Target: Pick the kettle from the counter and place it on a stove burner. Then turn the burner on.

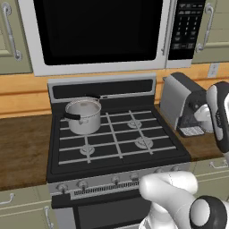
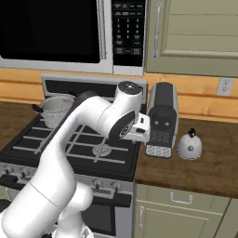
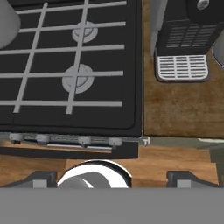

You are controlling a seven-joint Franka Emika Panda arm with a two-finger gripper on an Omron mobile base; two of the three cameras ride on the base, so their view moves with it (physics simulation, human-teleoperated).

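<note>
Kettle (image 2: 189, 145) untouched on counter (image 2: 204, 167) right of stove; my gripper (image 3: 112, 177) spread wide, empty; pickup, placing, burner (image 1: 144, 143) ignition all remain.

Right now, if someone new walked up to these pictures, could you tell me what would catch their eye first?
Probably the white robot arm arching over the black stove, its pincer open above the stove's front edge. Next, the steel pot on the back left burner. Then the small kettle on the wooden counter, right of the coffee machine.
</note>
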